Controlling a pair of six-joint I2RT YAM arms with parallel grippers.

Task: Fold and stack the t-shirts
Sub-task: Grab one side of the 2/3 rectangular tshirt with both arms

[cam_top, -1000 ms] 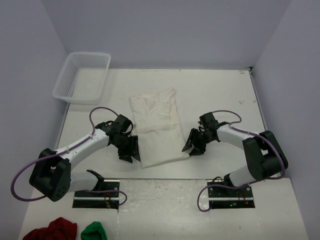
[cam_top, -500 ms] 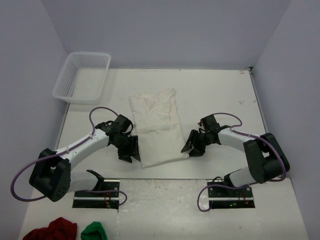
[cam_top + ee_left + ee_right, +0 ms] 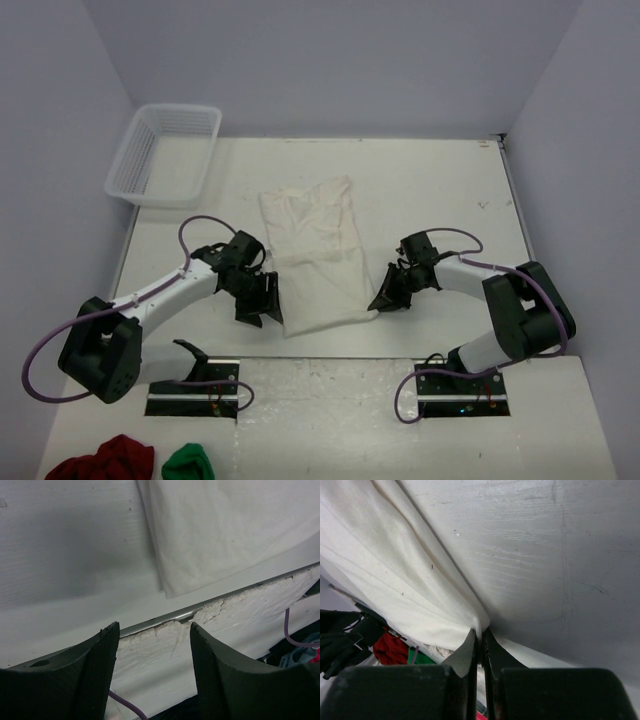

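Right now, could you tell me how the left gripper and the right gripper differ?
The left gripper has its fingers apart with nothing between them; the right gripper has its fingers shut, pinching the t-shirt's edge. The left gripper sits just off the shirt's near left corner, while the right gripper is at its near right corner. Both are low at the shirt's near end.

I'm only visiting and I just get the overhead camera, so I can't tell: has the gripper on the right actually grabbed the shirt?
Observer: Yes. The right wrist camera shows the right gripper shut on the t-shirt, with a fold of cloth pinched at its tips.
Operator: And the other one?
Observer: The left wrist camera shows the left gripper open and holding nothing. The shirt's corner lies ahead of it, untouched.
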